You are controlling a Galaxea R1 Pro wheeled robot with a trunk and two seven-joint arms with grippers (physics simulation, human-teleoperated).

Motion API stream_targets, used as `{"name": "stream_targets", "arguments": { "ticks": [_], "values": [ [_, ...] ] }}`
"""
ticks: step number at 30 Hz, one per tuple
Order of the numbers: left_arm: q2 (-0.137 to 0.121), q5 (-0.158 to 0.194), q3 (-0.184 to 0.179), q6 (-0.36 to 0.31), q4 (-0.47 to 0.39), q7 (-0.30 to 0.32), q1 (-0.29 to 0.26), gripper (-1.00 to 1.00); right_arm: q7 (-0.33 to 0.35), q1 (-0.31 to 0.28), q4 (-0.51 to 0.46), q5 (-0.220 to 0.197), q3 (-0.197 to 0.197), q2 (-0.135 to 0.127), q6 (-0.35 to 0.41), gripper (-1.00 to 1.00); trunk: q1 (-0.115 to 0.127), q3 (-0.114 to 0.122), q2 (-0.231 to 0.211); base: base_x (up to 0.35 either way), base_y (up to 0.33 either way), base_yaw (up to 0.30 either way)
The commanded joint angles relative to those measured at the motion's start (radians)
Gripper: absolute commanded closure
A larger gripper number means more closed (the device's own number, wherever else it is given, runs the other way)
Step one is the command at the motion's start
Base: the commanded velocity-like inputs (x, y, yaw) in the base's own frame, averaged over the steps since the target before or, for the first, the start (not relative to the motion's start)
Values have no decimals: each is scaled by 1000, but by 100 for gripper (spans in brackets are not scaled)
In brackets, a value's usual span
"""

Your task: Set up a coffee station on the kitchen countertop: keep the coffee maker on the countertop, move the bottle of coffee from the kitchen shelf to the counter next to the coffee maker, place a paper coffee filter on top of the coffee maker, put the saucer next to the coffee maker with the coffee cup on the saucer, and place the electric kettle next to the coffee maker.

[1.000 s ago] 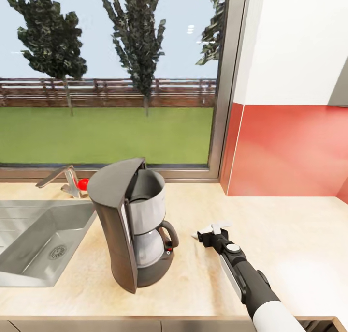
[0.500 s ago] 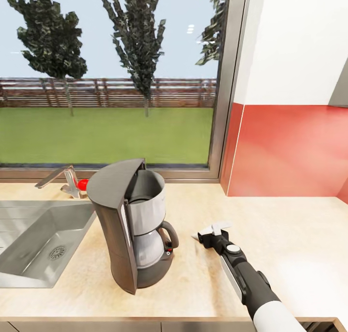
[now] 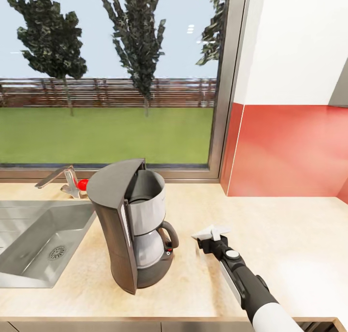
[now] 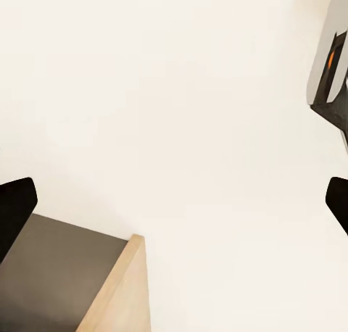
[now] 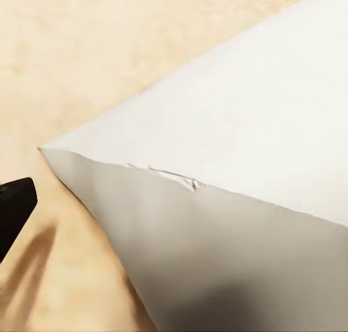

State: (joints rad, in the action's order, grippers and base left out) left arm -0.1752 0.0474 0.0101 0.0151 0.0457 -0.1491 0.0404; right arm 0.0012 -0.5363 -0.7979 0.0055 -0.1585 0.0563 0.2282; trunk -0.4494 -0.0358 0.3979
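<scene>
A: Checking the head view first; coffee maker (image 3: 133,225) stands upright on the table (image 3: 285,225), just right of the sink (image 3: 38,240); clear carafe with black handle sits in its lower front; lid is tipped up at the top.

B: Right arm?

A: Reaching in from the lower right over the table; right claw (image 3: 209,235) is pinching the paper filter (image 3: 211,232), a small whitish folded piece sticking out past the fingertips; it sits right of the coffee maker, near it but apart from it, low over the table; touching the surface or not, cannot tell.

B: Right wrist view agree?

A: Yes; paper filter (image 5: 239,201) very close, whitish, with one sharp folded edge and a small crease; beige table (image 5: 109,49) behind it; one dark fingertip (image 5: 13,205) at the frame edge; shadow on the table under the paper.

B: Left claw?

A: Left wrist view shows two dark fingertips (image 4: 14,216) at opposite frame edges, so left claw (image 4: 174,212) is spread wide, nothing between them; pale wall behind; a light wood edge right of a dark grey panel (image 4: 58,281) low in the frame; a grey part with an orange mark at one corner, cannot identify.

B: Background?

A: Tap (image 3: 60,179) and a red object (image 3: 83,184) behind the sink; window (image 3: 111,75) with lawn, trees, fence; red backsplash (image 3: 290,150) on the right.
</scene>
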Motion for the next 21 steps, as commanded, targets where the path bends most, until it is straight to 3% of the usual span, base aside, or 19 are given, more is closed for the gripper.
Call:
{"name": "stream_targets", "arguments": {
  "ticks": [1, 14, 21],
  "values": [
    [0, 5, 1, 2, 0, -1, 0, -100, 1, -1, 3, 1, -1, 0, 2, -100, -1, -2, 2, 0, 0, 0],
    [-3, 5, 1, 1, 0, -1, 0, -100, 2, -1, 18, 1, -2, 2, -7, -100, -1, -2, 2, 0, 4, 0],
    [-3, 5, 1, 1, 0, -1, 0, -100, 2, -1, 19, 1, -1, 2, -7, -100, -1, -2, 2, 0, 116, 0]
  ]
}}
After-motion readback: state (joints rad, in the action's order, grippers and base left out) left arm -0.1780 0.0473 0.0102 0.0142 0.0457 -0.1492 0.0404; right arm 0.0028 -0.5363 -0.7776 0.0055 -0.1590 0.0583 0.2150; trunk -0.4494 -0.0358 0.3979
